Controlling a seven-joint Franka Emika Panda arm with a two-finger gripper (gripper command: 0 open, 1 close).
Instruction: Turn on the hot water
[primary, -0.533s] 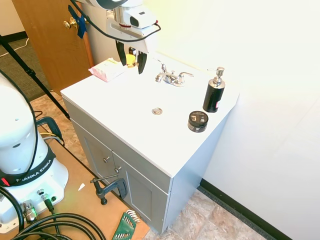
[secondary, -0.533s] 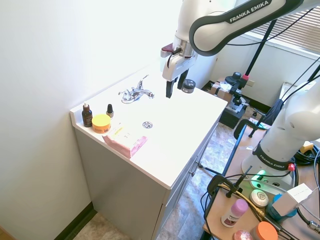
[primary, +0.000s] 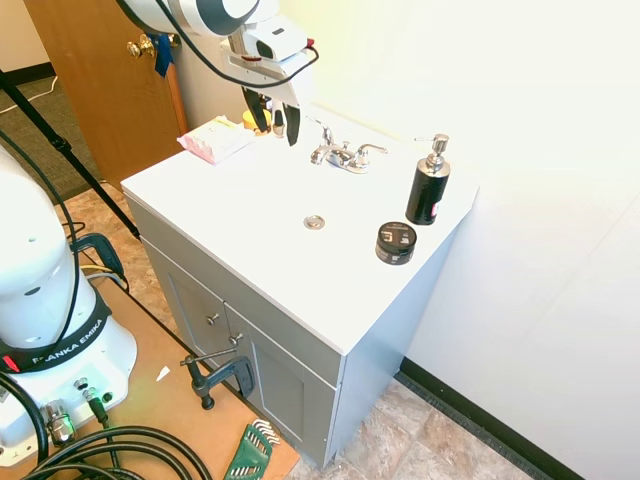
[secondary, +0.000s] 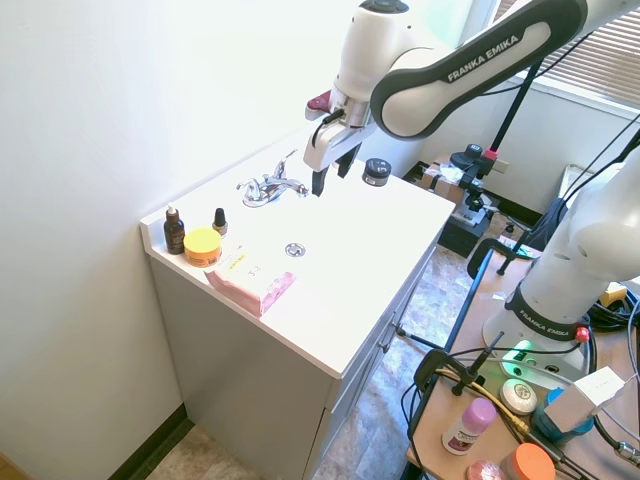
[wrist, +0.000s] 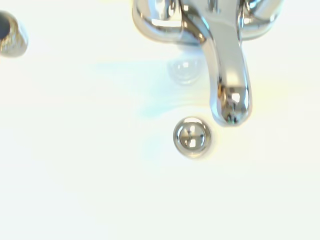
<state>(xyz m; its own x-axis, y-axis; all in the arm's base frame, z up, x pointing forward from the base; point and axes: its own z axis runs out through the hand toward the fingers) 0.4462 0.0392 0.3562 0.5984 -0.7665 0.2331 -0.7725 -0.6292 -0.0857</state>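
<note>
- In the upper left of the first exterior view, the pink box (primary: 213, 139) and the yellow jar (primary: 249, 119) are sitting at the counter's (primary: 260, 260) back corner, and the gripper (primary: 279, 123) is hanging near the faucet, well away from them; a sideways drift shouldn't be knocking them.
- The jaws are spread with nothing between them, pointing down toward the basin.
- Right of the gripper in that view, the chrome faucet (primary: 343, 155) is standing at the back of the sink, upper centre of the frame, with two alike lever handles; no water is running.
- Because the handles look the same, the arm could be reaching for the cold one; nothing visible marks which is hot.
- The levers are shiny and thin, so a finger could be slipping off rather than pushing one over, in my judgement.
- Further right, the black pump bottle (primary: 428, 183) and the dark round tin (primary: 396, 242) are standing well apart from the faucet and seem out of harm's way.
- Compared with half a second earlier, the gripper is sitting closer to the faucet and is tilting; the objects are lying where they were.
</note>
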